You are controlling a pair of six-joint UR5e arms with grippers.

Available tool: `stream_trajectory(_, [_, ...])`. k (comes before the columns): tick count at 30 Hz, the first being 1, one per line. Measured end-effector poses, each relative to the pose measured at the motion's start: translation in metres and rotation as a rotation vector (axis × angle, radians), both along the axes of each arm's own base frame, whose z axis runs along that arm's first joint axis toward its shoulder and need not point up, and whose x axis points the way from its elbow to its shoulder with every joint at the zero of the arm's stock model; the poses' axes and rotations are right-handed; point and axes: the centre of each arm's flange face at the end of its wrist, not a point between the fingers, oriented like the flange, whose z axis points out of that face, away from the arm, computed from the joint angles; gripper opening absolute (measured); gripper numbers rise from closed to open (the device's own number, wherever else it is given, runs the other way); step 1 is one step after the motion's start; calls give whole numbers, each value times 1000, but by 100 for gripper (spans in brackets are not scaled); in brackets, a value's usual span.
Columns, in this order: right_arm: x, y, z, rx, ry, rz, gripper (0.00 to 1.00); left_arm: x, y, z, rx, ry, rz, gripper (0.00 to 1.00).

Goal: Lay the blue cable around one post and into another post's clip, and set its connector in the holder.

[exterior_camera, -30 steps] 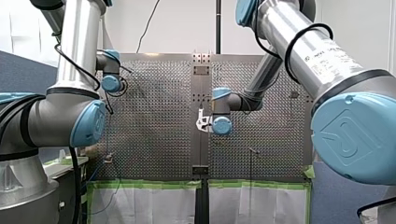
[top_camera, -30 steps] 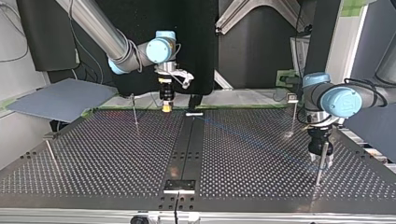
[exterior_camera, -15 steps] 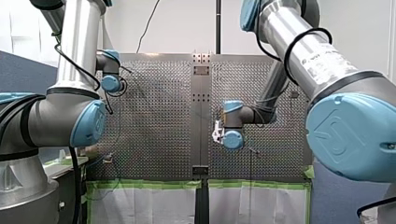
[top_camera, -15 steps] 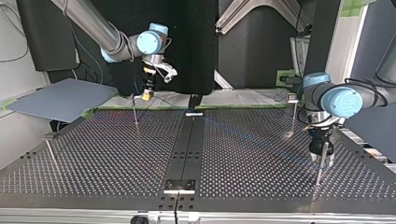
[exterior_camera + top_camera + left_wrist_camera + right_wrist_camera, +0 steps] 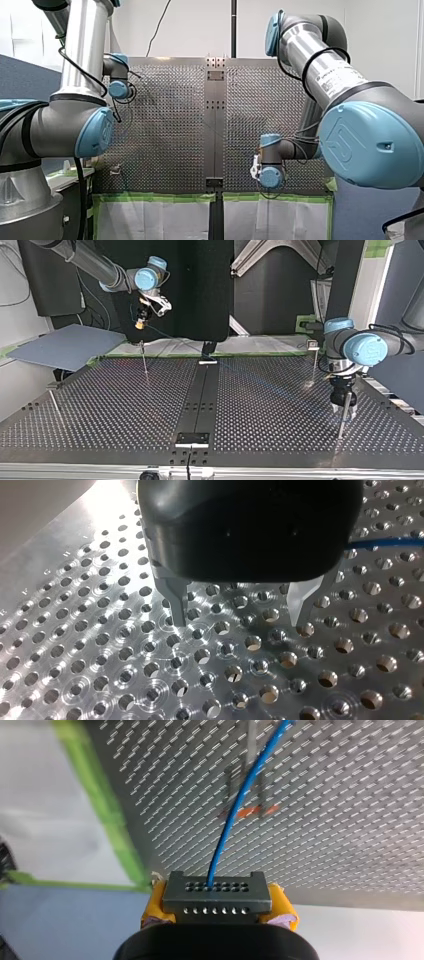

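Steel table [image 5: 100, 405] first: over its far edge in the top view, the right gripper [image 5: 140, 324] has swung out past the post [image 5: 144, 360]. It is clamped on the connector [image 5: 216, 892] with the blue cable [image 5: 235, 815] trailing, so you're likely lining up the wrap. Left gripper [image 5: 239, 615] hangs open.

Robotics lab: perforated metal table [image 5: 100, 405], aluminium framing [image 5: 270, 251], green tape [image 5: 155, 198], black backdrop [image 5: 200, 290].

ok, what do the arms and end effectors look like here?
Both arms: silver tubes, grey joints, light-blue caps. My left arm carries a black cable; my right arm has a looped black cable and a white printed label. Left end effector: black body, two slim metal fingers. Right end effector: black body, yellow pads.
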Motion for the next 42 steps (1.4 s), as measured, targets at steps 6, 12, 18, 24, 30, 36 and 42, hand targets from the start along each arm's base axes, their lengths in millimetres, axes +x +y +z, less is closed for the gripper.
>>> stream_trajectory(6, [-34, 12, -39, 56, -8, -6, 0, 0, -2, 0, 0, 0, -3, 100])
stream_trajectory(12, [-66, 25, -69, 105, -46, -18, 0, 0, -2, 0, 0, -1, -6, 100])
stream_trajectory(18, [-84, 2, -71, 121, -76, -24, 0, 0, -3, 0, -1, -1, -8, 100])
stream_trajectory(24, [-98, -29, -70, 127, -102, -29, 0, 0, -5, 0, -1, -2, -16, 100])
stream_trajectory(30, [-117, -52, -86, 160, -124, -36, 0, 0, -6, 0, 0, -2, -18, 100])
stream_trajectory(36, [-137, -67, -108, 212, -139, -43, 0, 0, -7, 0, 0, -2, -19, 100])
stream_trajectory(42, [-160, -85, -130, 239, -160, -50, 0, 0, -7, 0, 0, -3, -19, 100])
